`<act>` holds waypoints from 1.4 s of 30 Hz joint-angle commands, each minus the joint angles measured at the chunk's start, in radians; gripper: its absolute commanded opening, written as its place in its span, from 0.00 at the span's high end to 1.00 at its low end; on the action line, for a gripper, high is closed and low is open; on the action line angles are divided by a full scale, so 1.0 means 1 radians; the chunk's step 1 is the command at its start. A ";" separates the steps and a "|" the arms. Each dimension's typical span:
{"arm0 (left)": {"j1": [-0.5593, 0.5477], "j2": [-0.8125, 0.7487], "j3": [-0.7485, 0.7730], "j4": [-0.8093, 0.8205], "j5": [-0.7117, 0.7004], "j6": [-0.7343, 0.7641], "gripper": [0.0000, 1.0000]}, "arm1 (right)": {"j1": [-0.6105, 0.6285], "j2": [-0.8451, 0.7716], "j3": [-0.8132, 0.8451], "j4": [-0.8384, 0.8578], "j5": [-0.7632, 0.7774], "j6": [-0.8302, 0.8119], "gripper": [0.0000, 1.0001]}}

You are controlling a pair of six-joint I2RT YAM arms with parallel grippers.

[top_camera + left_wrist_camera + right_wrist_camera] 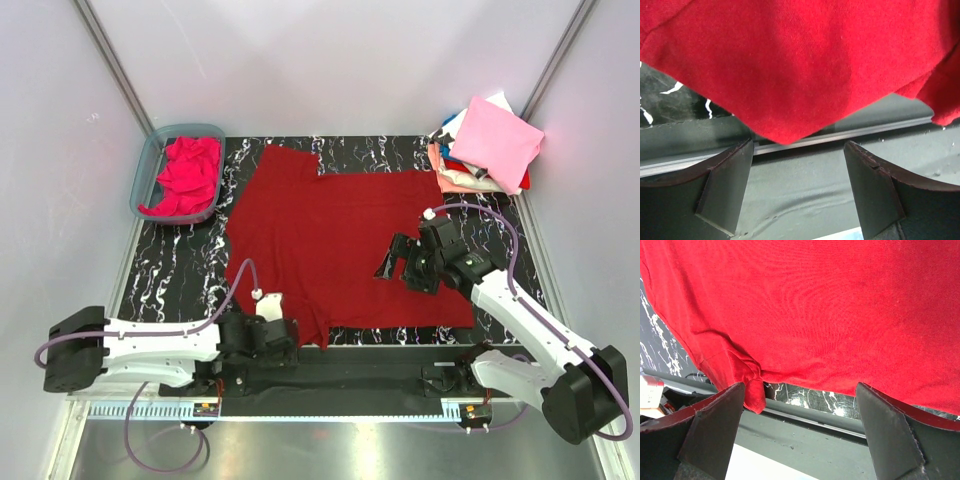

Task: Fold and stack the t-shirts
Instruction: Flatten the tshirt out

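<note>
Your table [180, 270] carries the crimson shirt [330, 240] spread open at centre, not yet folded. Folded shirts [490, 145] are stacked upper right; a magenta shirt [188, 175] waits in the tub [140, 180] upper left. Left pincer [797, 143] and right pincer [800, 385] are spread, pinching nothing.

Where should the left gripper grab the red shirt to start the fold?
Probably the pointed corner of the crimson shirt at the table's near edge: it lies free straight ahead of the open left gripper, so come from the near side.

Left gripper [285, 338] gapes low at the crimson t-shirt's [340, 240] near hem, while right gripper [392, 258] hovers spread over its right half.
</note>
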 commanded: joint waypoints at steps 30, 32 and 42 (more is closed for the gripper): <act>0.078 -0.097 0.045 -0.022 -0.220 -0.017 1.00 | 0.005 -0.173 -0.055 -0.264 0.459 0.268 0.00; 0.092 -0.146 0.039 -0.062 -0.238 -0.020 1.00 | -0.016 -0.230 -0.092 -0.278 0.441 0.315 0.00; 0.153 -0.343 0.009 -0.167 -0.252 -0.017 1.00 | -0.476 -0.375 -0.287 -0.255 0.223 0.366 0.00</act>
